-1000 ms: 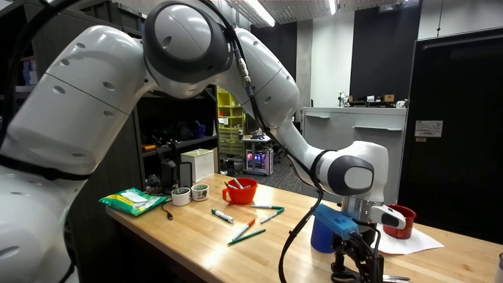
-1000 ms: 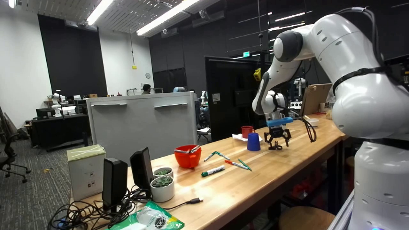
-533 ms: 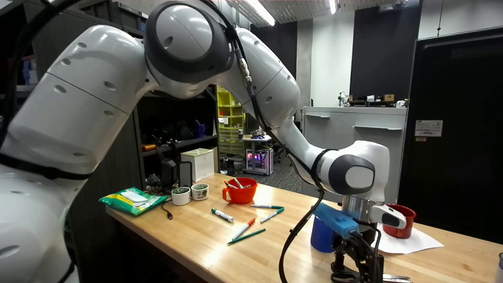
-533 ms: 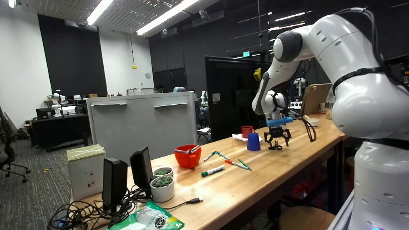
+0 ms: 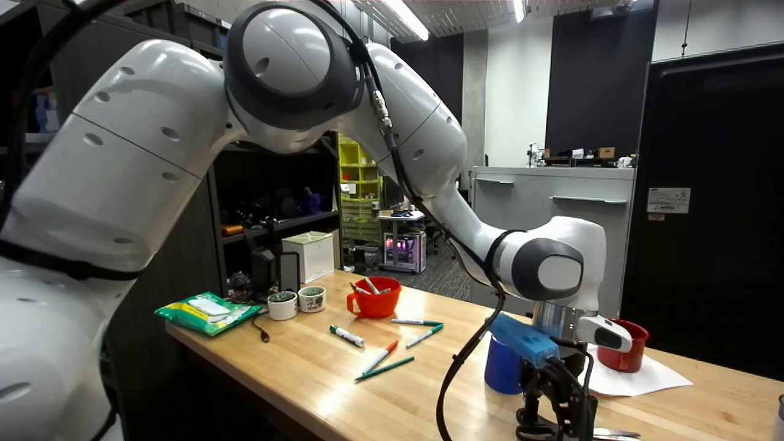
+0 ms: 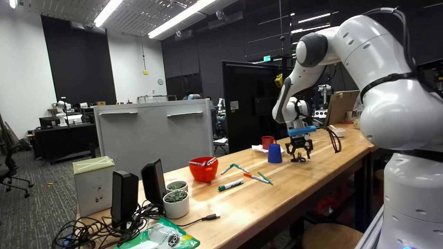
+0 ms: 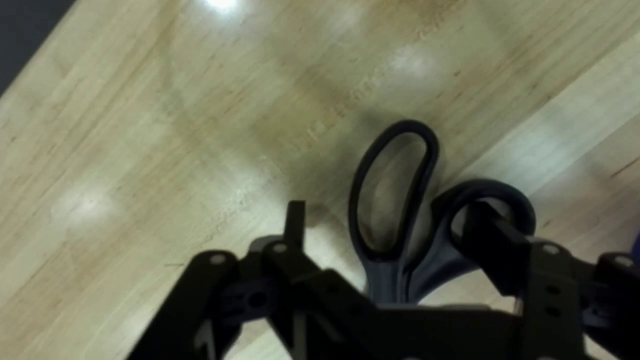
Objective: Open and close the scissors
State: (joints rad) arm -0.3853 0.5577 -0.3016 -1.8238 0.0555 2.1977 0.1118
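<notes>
The scissors [image 7: 385, 280] lie on the wooden table, their dark loop handles showing in the wrist view with a narrow V between them. The gripper body hides their blades there. My gripper [image 7: 390, 215] is open above the scissors. One fingertip is to the left of the long loop, apart from it. The other appears over or inside the smaller round loop; I cannot tell how deep. In an exterior view the gripper [image 6: 300, 156] stands low over the scissors [image 6: 299, 159]. In an exterior view the grey blades of the scissors [image 5: 615, 433] stick out past the gripper [image 5: 557, 404].
A blue cup [image 6: 274, 154] stands close beside the gripper. A red mug [image 6: 267, 142] on white paper is behind it. Several markers, including a green and white one [image 6: 231, 185], lie near a red-orange bowl [image 6: 204, 172]. The table edge shows in the wrist view.
My gripper has hardly moved in either exterior view. The scissors show no clear movement.
</notes>
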